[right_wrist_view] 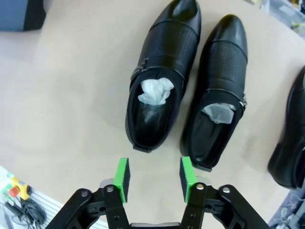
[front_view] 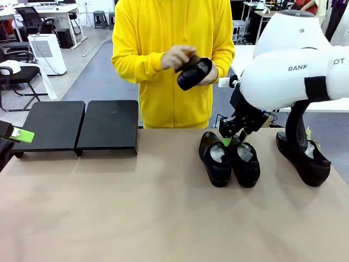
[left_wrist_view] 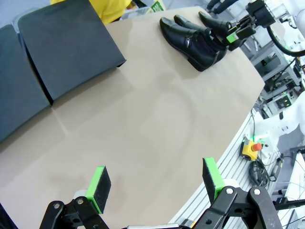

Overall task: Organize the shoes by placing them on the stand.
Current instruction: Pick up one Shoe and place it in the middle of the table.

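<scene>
Shoe count is four, all glossy black leather. Two sit side by side on the table (front_view: pixel 136 213), right of the middle: the left shoe of the pair (front_view: pixel 217 161) and the right shoe of the pair (front_view: pixel 246 162), just beside each other. Their toes point to the far edge and there's white paper stuffed inside each. The third shoe (front_view: pixel 302 158) lies further right on the table, partly behind the right arm. The fourth shoe (front_view: pixel 194 73) is up in the air at the far side, held in the person's hands (front_view: pixel 177 57) in front of a yellow top.

The stand (front_view: pixel 82 126) is at the far left of the table. It's two flat black panels side by side, well apart from all four shoes.

There are two grippers. The right gripper (right_wrist_view: pixel 155 175) hovers at the heel end of the pair. Its green pads stand apart with nothing between them, so it isn't gripping. Neither pad touches a heel. The left gripper (left_wrist_view: pixel 155 186) is at the left edge near the stand, jaws spread wide over bare tabletop, holding nothing.
</scene>
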Robot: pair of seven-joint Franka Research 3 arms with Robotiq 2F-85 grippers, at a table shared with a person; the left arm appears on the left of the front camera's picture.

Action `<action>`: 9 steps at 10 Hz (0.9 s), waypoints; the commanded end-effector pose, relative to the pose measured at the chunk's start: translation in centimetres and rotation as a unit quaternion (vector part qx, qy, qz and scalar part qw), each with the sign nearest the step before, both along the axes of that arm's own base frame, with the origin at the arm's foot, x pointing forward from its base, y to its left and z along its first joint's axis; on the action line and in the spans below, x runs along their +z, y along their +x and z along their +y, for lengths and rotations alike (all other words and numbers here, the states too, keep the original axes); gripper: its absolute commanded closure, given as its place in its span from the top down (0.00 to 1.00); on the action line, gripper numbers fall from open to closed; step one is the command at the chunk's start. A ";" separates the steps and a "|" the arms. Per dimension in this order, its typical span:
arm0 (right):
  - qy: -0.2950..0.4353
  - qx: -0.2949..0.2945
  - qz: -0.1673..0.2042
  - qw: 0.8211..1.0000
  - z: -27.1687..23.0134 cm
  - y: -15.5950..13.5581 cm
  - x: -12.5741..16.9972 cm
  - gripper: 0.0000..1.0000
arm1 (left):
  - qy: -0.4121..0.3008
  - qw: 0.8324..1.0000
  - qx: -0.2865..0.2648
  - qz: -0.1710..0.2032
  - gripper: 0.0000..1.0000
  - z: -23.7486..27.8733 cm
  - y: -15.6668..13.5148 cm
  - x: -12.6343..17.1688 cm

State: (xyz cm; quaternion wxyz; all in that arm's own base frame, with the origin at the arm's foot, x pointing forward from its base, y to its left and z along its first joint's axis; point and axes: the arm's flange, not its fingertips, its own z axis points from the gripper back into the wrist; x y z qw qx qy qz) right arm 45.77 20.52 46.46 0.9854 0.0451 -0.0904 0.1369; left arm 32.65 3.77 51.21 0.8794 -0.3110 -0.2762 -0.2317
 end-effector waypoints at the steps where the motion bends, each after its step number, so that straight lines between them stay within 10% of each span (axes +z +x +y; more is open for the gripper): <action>1: 0.013 -0.041 -0.021 0.999 0.7 0.0 -1.0 0.55 | -0.009 1.000 -0.007 -0.006 1.00 0.1 0.1 -0.1; 7: 0.016 -0.047 -0.014 0.999 0.4 0.4 -0.9 0.55 | -0.009 1.000 -0.007 -0.006 1.00 0.1 0.1 -0.1; 9: 0.033 -0.069 0.050 0.996 2.0 2.4 -3.3 0.55 | -0.009 1.000 -0.007 -0.006 1.00 0.1 0.1 -0.1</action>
